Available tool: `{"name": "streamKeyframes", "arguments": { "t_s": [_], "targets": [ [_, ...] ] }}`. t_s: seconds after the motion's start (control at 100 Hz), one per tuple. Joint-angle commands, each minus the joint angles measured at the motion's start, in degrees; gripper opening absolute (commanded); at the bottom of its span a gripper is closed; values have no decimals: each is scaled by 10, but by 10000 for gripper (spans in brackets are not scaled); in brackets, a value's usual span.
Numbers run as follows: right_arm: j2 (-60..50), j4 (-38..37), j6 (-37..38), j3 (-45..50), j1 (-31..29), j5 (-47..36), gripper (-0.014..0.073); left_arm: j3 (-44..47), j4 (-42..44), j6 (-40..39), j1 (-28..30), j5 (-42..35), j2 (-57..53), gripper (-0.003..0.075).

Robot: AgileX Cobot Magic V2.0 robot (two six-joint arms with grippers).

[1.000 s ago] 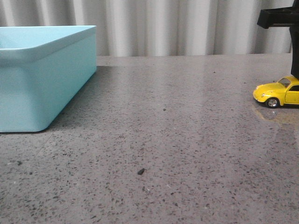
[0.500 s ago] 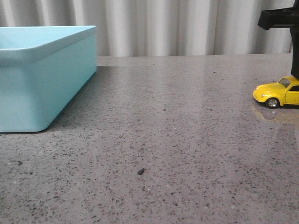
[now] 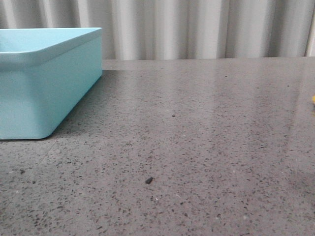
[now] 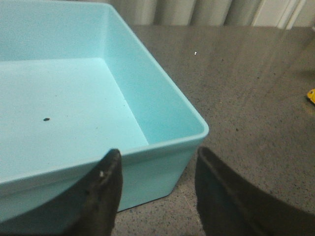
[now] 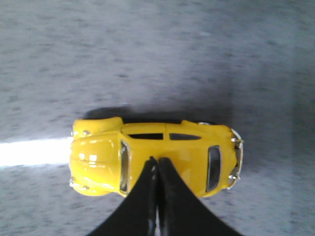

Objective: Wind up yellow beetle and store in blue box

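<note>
Half a second ago the yellow beetle [image 5: 155,159] stood at the table's [image 3: 197,128] right edge under the right arm; now only a yellow sliver shows there in the front view. Seen from the right wrist, the right gripper [image 5: 157,164] has its jaws pressed together with nothing between them, tips on the roof, probably to drag the car back and wind it. Far left, the left gripper [image 4: 156,167] hangs over the blue box's [image 4: 162,147] near rim, jaws apart and empty.
</note>
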Motion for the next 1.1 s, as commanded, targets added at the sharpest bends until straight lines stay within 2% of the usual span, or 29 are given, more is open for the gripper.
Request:
{"name": "streamKeyframes", "arguments": {
  "t_s": [0.0, 0.32, 0.53, 0.82, 1.09],
  "targets": [
    [8, -39, -5, 13, -23, 17, -62, -20, -7, 1, -4, -40, 7, 261],
    [8, -40, -5, 6, -26, 11, -62, -20, -7, 1, -4, -40, 7, 261],
    [-31, -23, -5, -55, -16, 14, -62, -20, -8, 1, -4, -45, 7, 261],
    [-132, -13, -5, -166, 51, 26, -62, -44, -8, 1, -4, -46, 7, 261],
    [-217, 2, -5, -177, 141, -4, -62, -54, -8, 1, -4, -46, 7, 261]
  ]
}}
